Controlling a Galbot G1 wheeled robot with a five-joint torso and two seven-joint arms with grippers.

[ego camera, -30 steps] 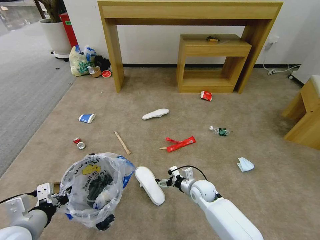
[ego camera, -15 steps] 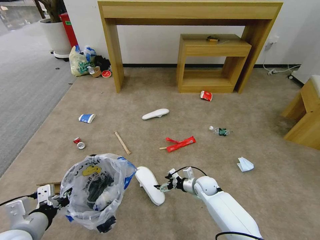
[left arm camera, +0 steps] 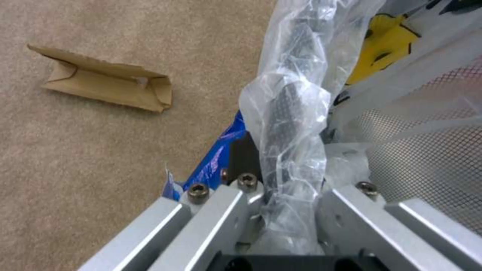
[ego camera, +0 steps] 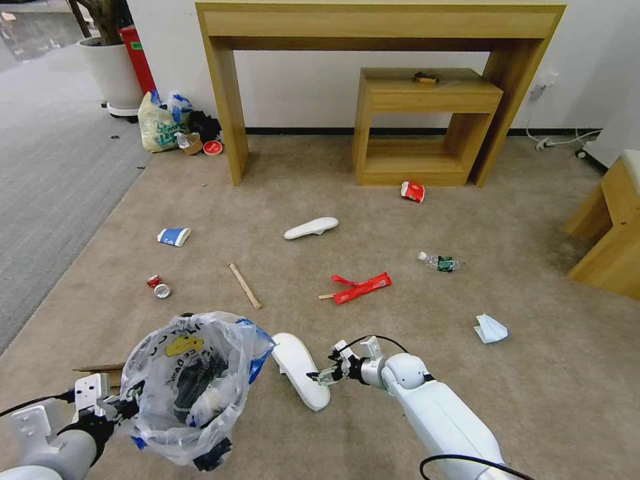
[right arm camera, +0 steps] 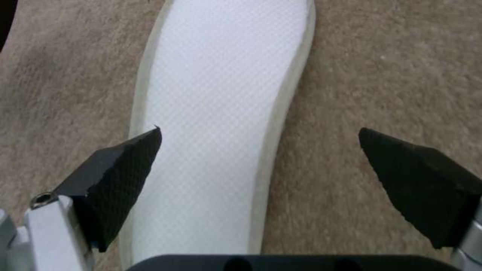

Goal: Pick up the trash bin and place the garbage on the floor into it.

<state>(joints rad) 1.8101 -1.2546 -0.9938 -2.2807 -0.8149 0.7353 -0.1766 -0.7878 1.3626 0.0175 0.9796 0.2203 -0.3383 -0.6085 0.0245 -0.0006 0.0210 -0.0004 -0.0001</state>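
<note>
My left gripper (ego camera: 123,405) is clamped on the rim of the bin (ego camera: 193,387), pinching the bag-wrapped edge (left arm camera: 289,124) and holding it up above the carpet (ego camera: 533,400), with a scrap of cardboard (left arm camera: 105,84) lying just beside it. My right gripper (right arm camera: 261,165) hangs spread wide over the near insole (ego camera: 300,370), one fingertip (right arm camera: 128,158) over its edge, the other over bare carpet. Farther out lie a second insole (ego camera: 311,227), a red wrapper (ego camera: 361,287), stick (ego camera: 245,285), cup (ego camera: 174,236), can (ego camera: 159,287), bottle (ego camera: 440,261) and tissue (ego camera: 491,329).
</note>
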